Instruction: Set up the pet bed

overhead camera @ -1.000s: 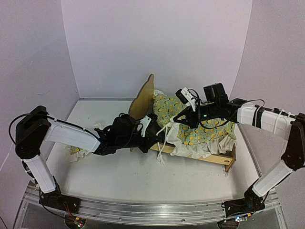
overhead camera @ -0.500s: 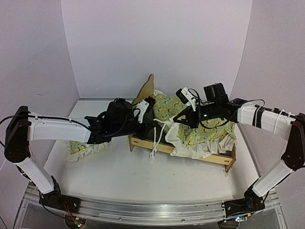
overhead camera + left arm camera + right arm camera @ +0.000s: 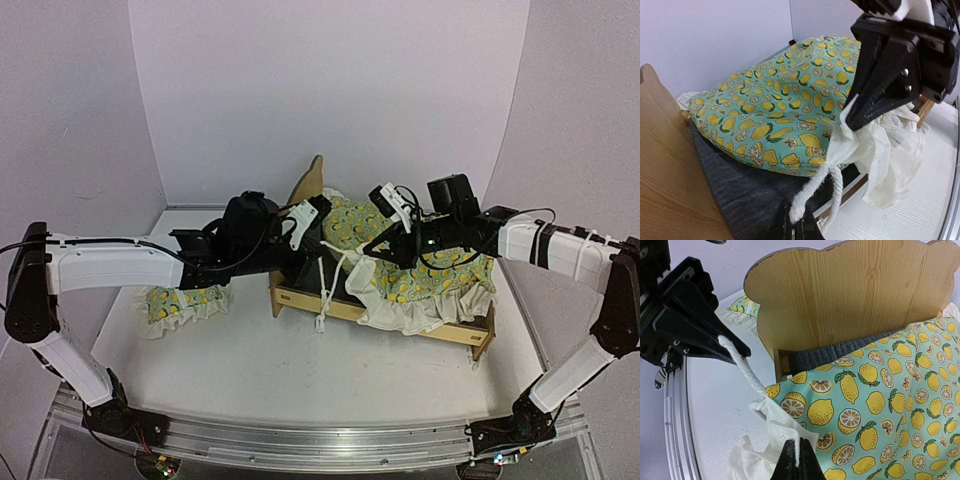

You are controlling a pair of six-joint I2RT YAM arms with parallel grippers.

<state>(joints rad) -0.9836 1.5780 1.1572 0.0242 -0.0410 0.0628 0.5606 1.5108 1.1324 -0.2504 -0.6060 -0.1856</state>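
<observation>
Light plywood pet bed w/ the bear-ear headboard (image 3: pixel 850 300) sits mid-right on the white table (image 3: pixel 300 390), toward the back, headboard end pointing left. Dark grey felt base panel (image 3: pixel 740 190) shows at that end. The mint quilt w/ yellow lemon print (image 3: pixel 790 100) is draped over the rest, and its white ruffle (image 3: pixel 885 150) spills over the near rail.

Left claw (image 3: pixel 795 227) is pressed together, pinching a white twisted cord (image 3: pixel 747 372). Right claw (image 3: pixel 799 460) is also closed, nipping the ruffle at the quilt's corner where the cord comes out, so the cord runs between both tips. Small matching ruffled pillow (image 3: pixel 185 303) lies on the table left of the bed, btw.
</observation>
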